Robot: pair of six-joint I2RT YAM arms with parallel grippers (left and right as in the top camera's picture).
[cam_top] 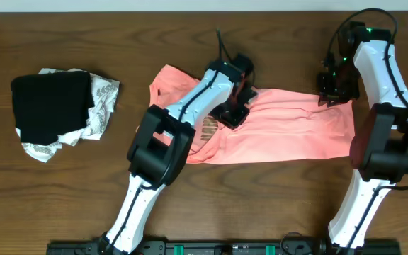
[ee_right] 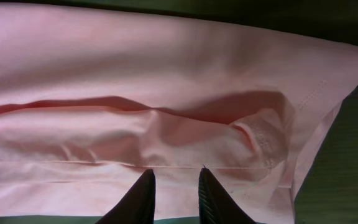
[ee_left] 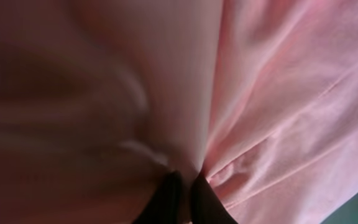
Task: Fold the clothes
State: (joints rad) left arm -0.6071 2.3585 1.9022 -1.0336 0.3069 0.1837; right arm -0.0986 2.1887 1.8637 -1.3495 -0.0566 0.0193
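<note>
The clothes, a salmon-pink T-shirt (cam_top: 289, 131), lie in a long band across the middle of the table, with brownish-gold lettering (cam_top: 207, 129) showing near the left arm. My left gripper (cam_top: 234, 112) is down on the shirt's upper middle. In the left wrist view that gripper (ee_left: 184, 175) is shut, pinching a raised fold of the pink fabric (ee_left: 291, 93). My right gripper (cam_top: 329, 95) sits at the shirt's far right corner. In the right wrist view its fingers (ee_right: 176, 171) stand apart over the hemmed edge of the shirt (ee_right: 166, 62), with flat cloth between them.
A black folded garment (cam_top: 52, 105) lies on a white cloth with grey pattern (cam_top: 103, 95) at the left of the brown wooden table (cam_top: 296, 205). Both arm bases stand at the near edge.
</note>
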